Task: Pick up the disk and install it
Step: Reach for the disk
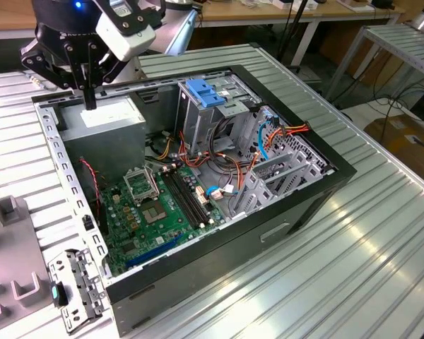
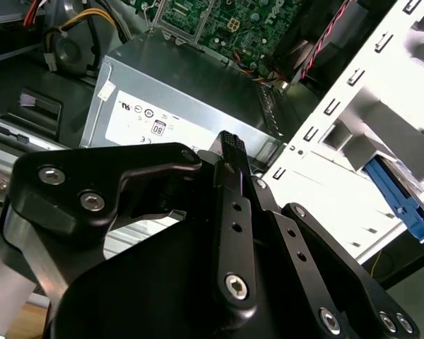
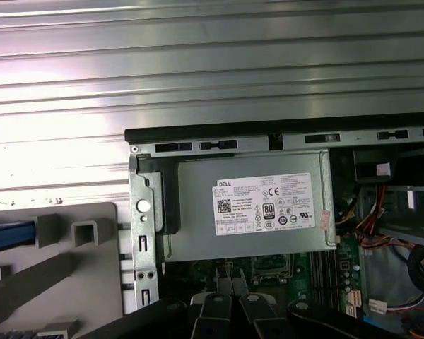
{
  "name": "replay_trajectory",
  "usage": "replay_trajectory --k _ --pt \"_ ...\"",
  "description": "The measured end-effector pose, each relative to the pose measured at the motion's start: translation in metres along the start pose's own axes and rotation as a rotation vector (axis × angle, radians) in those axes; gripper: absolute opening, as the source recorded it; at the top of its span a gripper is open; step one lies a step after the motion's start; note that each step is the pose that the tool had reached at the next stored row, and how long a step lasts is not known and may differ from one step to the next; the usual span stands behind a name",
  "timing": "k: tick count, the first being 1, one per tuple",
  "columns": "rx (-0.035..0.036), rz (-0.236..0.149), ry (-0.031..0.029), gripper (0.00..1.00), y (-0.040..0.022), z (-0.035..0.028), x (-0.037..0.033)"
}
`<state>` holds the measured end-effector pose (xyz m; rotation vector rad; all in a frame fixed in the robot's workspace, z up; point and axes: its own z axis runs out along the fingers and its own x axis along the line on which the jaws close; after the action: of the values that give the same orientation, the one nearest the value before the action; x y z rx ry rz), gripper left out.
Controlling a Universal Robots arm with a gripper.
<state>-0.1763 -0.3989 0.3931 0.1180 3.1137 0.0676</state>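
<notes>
Matte black end effector (image 1: pixel 90 104) — pressed together, empty — above boxy sheet-metal PSU (image 1: pixel 107 127).

Black fingers (image 1: pixel 90 86), green motherboard (image 1: pixel 145 212)

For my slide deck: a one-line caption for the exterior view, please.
Robot gripper hovers above the power supply inside an open computer case.

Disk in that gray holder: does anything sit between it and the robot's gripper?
Yes: the side rail of the case. The gripper hangs over the power supply inside the case; the disk sits in the holder outside it, beyond that rail.
</notes>
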Motion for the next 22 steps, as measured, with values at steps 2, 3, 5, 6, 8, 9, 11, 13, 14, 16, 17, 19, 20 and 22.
replay_trajectory --k 2,3,5,6,8,9,11,13,14,16,17,19,20,22 --pt "0.0000 0.000 0.0000 0.11 -0.0001 0.0000 0.0014" --pt "0.0000 0.000 0.0000 0.11 -0.0002 0.0000 0.0021" --pt "0.0000 0.000 0.0000 0.11 -0.0003 -0.0001 0.0034" --pt "0.0000 0.000 0.0000 0.11 -0.0003 -0.0001 0.0042" --pt "0.0000 0.000 0.0000 0.11 -0.0003 -0.0001 0.0044" --pt "0.0000 0.000 0.0000 0.11 -0.0003 -0.0001 0.0045" --pt "0.0000 0.000 0.0000 0.11 -0.0003 -0.0001 0.0046" --pt "0.0000 0.000 0.0000 0.11 -0.0004 -0.0001 0.0050" --pt "0.0000 0.000 0.0000 0.11 -0.0004 -0.0001 0.0057" --pt "0.0000 0.000 0.0000 0.11 -0.0005 -0.0002 0.0068" --pt "0.0000 0.000 0.0000 0.11 -0.0006 -0.0002 0.0077" --pt "0.0000 0.000 0.0000 0.11 -0.0007 -0.0002 0.0091" --pt "0.0000 0.000 0.0000 0.11 -0.0007 -0.0002 0.0097" --pt "0.0000 0.000 0.0000 0.11 -0.0008 -0.0003 0.0108"
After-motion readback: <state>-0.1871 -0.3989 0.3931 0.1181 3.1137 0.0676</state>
